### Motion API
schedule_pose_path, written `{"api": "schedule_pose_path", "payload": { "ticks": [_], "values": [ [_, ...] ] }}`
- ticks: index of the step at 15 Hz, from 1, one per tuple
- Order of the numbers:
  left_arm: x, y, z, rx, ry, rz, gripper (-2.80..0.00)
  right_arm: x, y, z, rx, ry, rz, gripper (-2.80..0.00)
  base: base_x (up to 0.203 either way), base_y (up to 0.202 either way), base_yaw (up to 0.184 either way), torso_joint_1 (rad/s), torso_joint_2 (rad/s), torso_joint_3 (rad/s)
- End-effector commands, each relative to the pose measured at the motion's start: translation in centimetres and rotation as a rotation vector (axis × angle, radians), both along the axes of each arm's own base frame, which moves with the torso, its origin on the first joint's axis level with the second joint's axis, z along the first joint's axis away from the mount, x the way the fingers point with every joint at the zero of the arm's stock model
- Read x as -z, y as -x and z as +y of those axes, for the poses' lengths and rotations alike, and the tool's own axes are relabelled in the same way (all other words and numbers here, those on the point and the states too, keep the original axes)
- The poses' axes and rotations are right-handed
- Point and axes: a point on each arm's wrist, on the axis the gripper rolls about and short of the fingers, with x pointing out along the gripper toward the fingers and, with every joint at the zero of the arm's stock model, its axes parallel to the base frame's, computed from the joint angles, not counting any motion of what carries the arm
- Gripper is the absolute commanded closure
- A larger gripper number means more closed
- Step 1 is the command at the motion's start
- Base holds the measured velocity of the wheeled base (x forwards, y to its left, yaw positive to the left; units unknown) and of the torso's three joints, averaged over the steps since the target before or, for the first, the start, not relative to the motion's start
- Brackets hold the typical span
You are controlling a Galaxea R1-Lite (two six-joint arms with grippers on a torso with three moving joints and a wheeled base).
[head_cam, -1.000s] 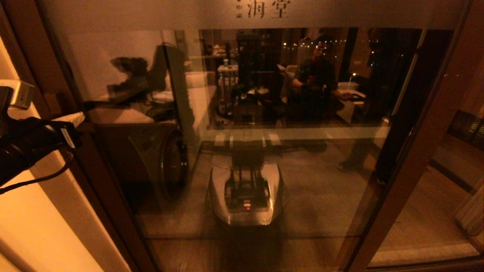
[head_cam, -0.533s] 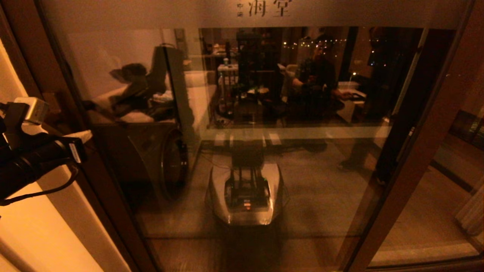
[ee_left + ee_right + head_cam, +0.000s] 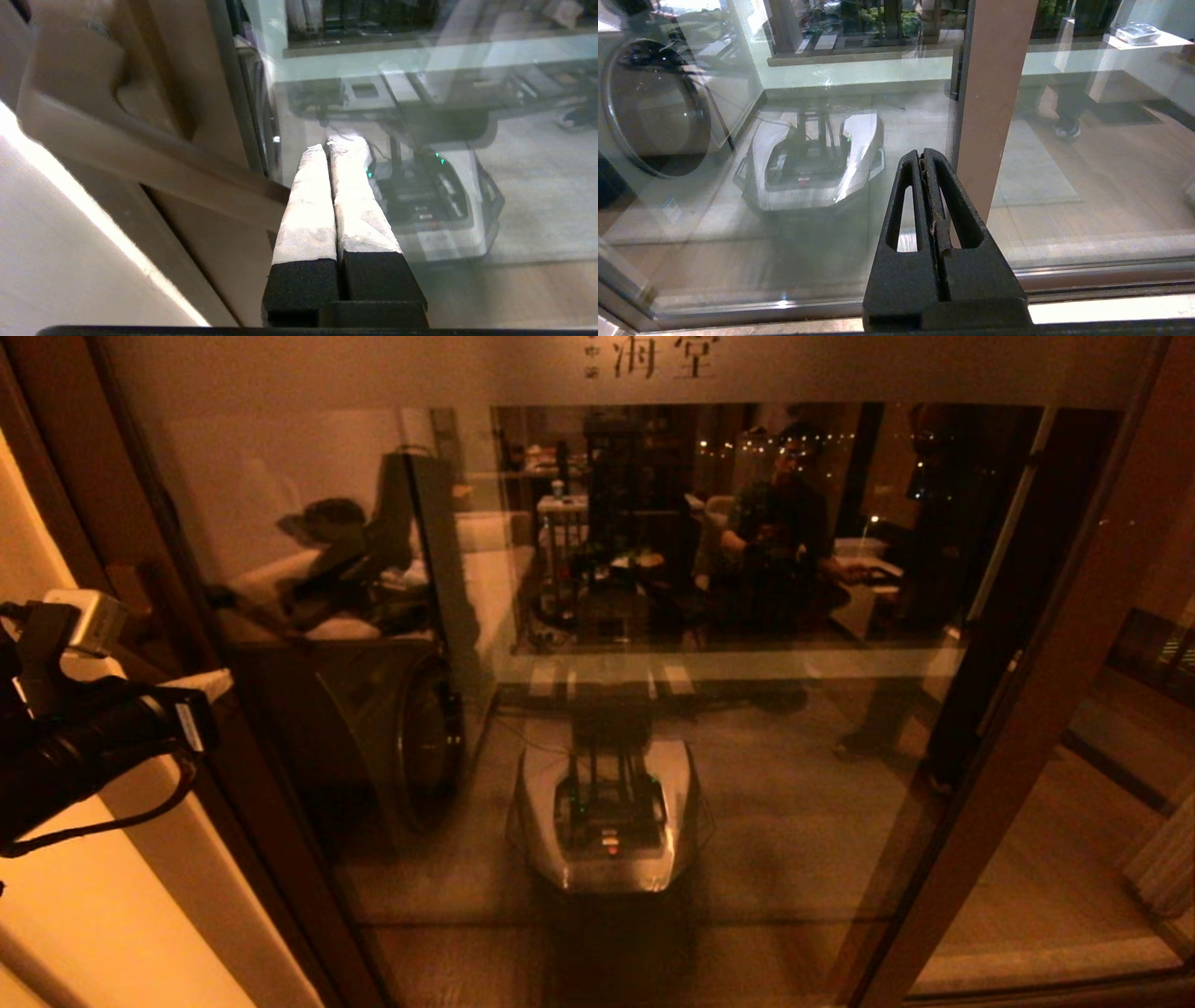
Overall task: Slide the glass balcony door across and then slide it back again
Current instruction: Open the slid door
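Standing upright at twelve o'clock, the brown-framed clear-glass balcony door [image 3: 597, 616] presents its blocky wooden handle [image 3: 107, 116] beside the nearer left gripper [image 3: 334, 147], fingers pressed together.

glass balcony door [image 3: 653, 616]: glossy clear glass, matt brown wood frame | left gripper [image 3: 332, 151]: rough whitish wrap

Head high, wrists near; all face glass balcony door [image 3: 653, 616].
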Motion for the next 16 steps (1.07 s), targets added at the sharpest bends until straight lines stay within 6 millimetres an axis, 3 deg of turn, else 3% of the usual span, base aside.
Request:
{"api": "schedule_pose_path", "payload": {
  "ticks": [1, 8, 13, 16],
  "values": [
    [0.3, 0.1, 0.5, -0.016, -0.004, -0.01, 0.0, 0.0, 0.0, 0.0, 0.001, 0.0, 0.002, 0.0, 0.0, 0.0, 0.0, 0.0, 0.0, 0.0],
    [1.6, -0.7, 3.1, -0.092, -0.001, 0.002, 0.0, 0.0, 0.0, 0.0, 0.0, 0.0, 0.002, 0.0, 0.0, 0.0, 0.0, 0.0, 0.0, 0.0],
    [1.7, -0.7, 3.1, -0.094, -0.007, 0.003, 0.0, 0.0, 0.0, 0.0, 0.0, 0.0, 0.002, 0.0, 0.0, 0.0, 0.0, 0.0, 0.0, 0.0],
    [0.9, 0.5, 2.7, -0.069, -0.012, -0.023, 0.0, 0.0, 0.0, 0.0, 0.0, 0.0, 0.001, 0.0, 0.0, 0.0, 0.0, 0.0, 0.0, 0.0]
  ]
}}
